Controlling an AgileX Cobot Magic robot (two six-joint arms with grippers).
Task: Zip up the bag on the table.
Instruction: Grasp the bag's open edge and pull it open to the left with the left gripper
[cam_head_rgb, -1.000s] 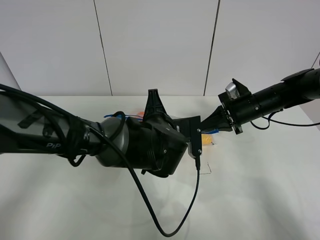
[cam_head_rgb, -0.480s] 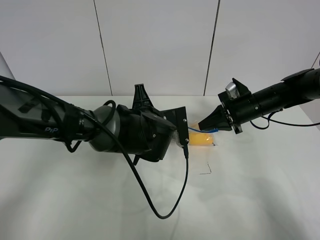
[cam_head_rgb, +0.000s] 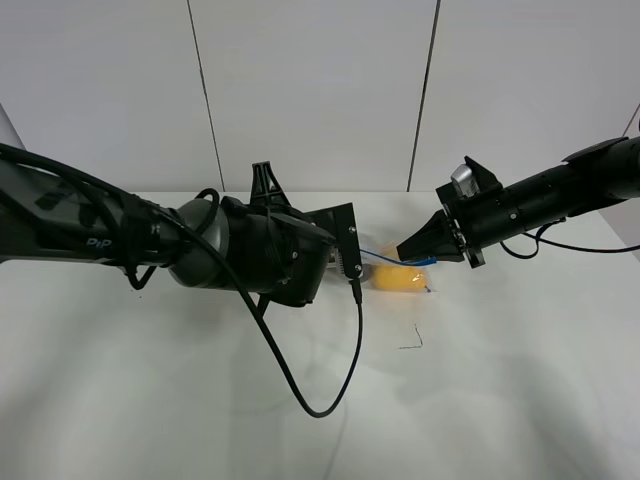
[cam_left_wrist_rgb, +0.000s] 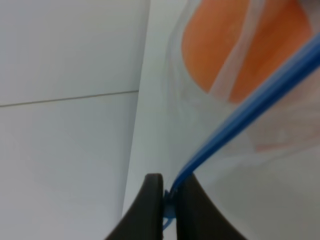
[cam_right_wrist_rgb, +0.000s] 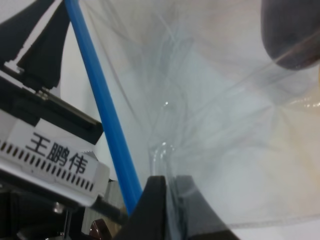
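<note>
- table (cam_head_rgb: 520, 390): one, plain white.
- Arms: two, black: left arm (cam_head_rgb: 230, 258), right arm (cam_head_rgb: 545, 203).
- bag (cam_head_rgb: 402, 277): one, clear, on the table between both grippers; orange fruit (cam_left_wrist_rgb: 250, 45) inside.
- blue zip strip (cam_left_wrist_rgb: 240, 117): one, pinched by the clenched left gripper (cam_left_wrist_rgb: 168, 195).
- right gripper (cam_right_wrist_rgb: 170, 187): clamped on the bag's clear edge beside the strip.
- label (cam_right_wrist_rgb: 55, 155): one, reads "王鹏伟".

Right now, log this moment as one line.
left gripper: shut on blue zip strip | right gripper: shut on bag | bag: on table
</note>
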